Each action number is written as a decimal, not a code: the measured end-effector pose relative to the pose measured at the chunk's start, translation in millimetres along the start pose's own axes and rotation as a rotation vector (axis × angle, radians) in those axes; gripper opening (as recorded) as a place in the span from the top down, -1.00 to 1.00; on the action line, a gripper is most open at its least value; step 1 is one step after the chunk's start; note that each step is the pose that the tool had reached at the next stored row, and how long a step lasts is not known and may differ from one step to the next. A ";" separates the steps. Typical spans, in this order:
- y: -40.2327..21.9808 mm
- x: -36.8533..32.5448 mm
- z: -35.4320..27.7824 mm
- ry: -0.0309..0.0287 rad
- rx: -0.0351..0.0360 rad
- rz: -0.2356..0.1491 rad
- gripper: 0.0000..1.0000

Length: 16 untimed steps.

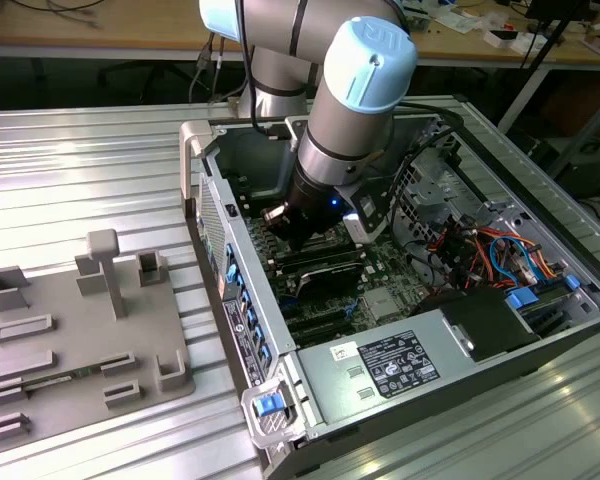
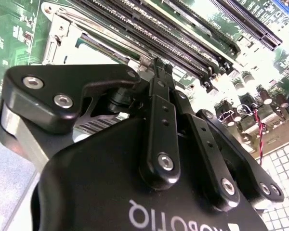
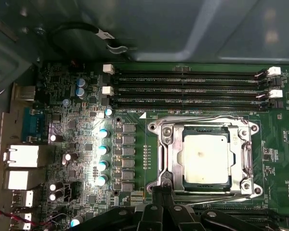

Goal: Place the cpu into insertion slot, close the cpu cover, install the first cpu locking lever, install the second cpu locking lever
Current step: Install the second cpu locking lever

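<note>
One cpu (image 3: 203,159) lies flat in its socket, cpu cover (image 3: 169,154) closed.

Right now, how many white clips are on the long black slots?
4: two clips at the slots' end near the blue-topped capacitors, two at the other end. More may be hidden.

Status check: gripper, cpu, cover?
Gripper shut, tip at socket edge. Cpu seated in slot. Cpu cover down flat around it. Nothing in the way.
</note>
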<state>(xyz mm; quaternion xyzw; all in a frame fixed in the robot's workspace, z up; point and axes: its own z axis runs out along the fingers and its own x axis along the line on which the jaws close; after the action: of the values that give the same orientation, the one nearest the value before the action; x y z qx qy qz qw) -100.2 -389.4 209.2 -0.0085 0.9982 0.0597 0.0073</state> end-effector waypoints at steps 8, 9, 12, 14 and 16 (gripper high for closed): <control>0.0 -0.1 1.1 -0.0008 -0.0307 0.000 0.79; 0.0 -0.1 1.4 -0.0009 -0.0319 0.000 0.79; -0.2 0.0 1.5 -0.0005 -0.0321 0.000 0.79; -0.2 0.1 0.8 -0.0005 -0.0321 0.000 0.79; 0.6 -0.1 -4.6 -0.0007 -0.0324 0.000 0.79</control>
<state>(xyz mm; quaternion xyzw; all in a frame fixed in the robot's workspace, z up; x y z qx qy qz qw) -100.2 -389.4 213.9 -0.0084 0.9971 0.0758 0.0075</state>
